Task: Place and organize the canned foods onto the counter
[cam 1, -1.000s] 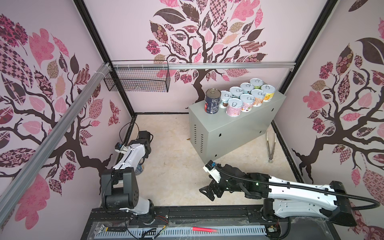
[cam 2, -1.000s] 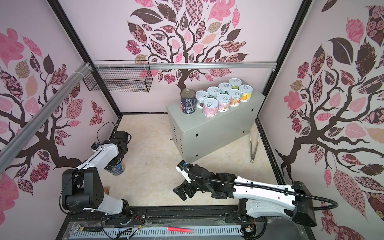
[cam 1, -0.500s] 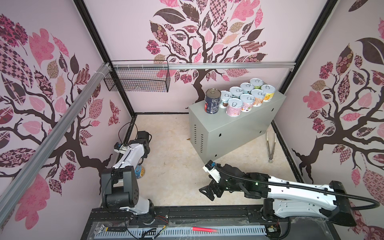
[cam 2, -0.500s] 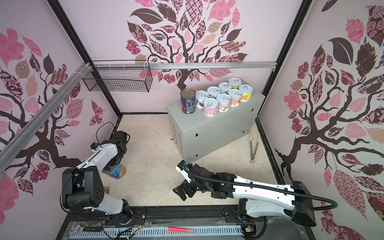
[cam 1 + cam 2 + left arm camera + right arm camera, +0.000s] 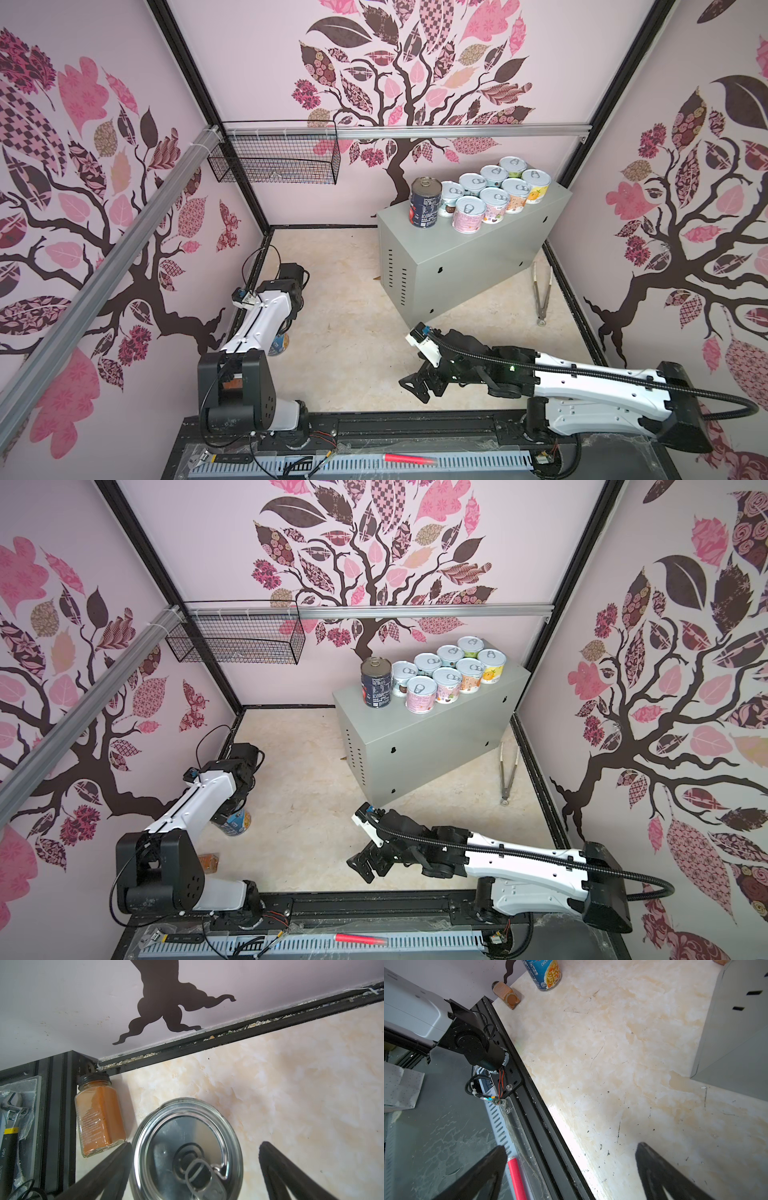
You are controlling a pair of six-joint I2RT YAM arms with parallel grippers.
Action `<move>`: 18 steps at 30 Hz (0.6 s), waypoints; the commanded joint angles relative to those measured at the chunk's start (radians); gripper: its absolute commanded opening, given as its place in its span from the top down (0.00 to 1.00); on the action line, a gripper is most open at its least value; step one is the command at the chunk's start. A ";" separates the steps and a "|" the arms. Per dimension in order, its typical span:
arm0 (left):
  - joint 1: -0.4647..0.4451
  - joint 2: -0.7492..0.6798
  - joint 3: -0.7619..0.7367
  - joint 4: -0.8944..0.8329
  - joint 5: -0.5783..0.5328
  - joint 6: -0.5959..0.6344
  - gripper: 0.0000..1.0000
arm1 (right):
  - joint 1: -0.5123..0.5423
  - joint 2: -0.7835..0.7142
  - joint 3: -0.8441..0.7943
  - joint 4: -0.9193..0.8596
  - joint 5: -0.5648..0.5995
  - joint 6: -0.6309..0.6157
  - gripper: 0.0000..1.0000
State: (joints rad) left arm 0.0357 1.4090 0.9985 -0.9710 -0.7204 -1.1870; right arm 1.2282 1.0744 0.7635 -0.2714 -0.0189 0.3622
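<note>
Standing upright on the marbled cream tabletop (image 5: 307, 779) by the left wall, the blue can (image 5: 237, 823) shows a bright steel lid with a ridged rim and ring pull in the left wrist view. The left jaws are apart and straddle it: one black wedge finger (image 5: 116, 1159) sits just beside the rim and its mate is well clear, so nothing is clamped. A glass jar (image 5: 99, 1113) of orange powder with a ribbed black cap lies on its side near the can, its cap at the corner of the black frame (image 5: 60, 1105). Across the tabletop, the grey sheet-metal box (image 5: 465, 266), slotted and punched on its sides, carries the dark can (image 5: 424, 205) at its left end. Beside it are eight short cans (image 5: 492, 193) with pale pull-tab lids and pastel labels, packed in two touching rows of four. The right jaws hang apart over the tabletop's front edge, holding nothing. Metal tongs (image 5: 542, 291) lie between box and right wall. A black wire basket (image 5: 274, 160) hangs from the aluminium rail (image 5: 457, 132).
</note>
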 commanded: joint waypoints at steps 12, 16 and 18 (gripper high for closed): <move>0.019 -0.016 -0.060 -0.016 0.049 -0.014 0.02 | -0.004 -0.044 -0.056 -0.008 0.005 0.032 0.00; 0.045 -0.022 -0.082 0.034 0.095 0.023 0.02 | -0.004 -0.047 -0.058 -0.011 0.005 0.038 0.00; 0.063 -0.019 -0.089 0.049 0.113 0.037 0.02 | -0.004 -0.045 -0.057 -0.014 0.007 0.039 0.00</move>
State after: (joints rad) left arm 0.0769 1.4040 0.9436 -0.9455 -0.6426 -1.1828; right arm 1.2282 1.0508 0.7055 -0.2726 -0.0196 0.3897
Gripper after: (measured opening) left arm 0.981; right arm 0.999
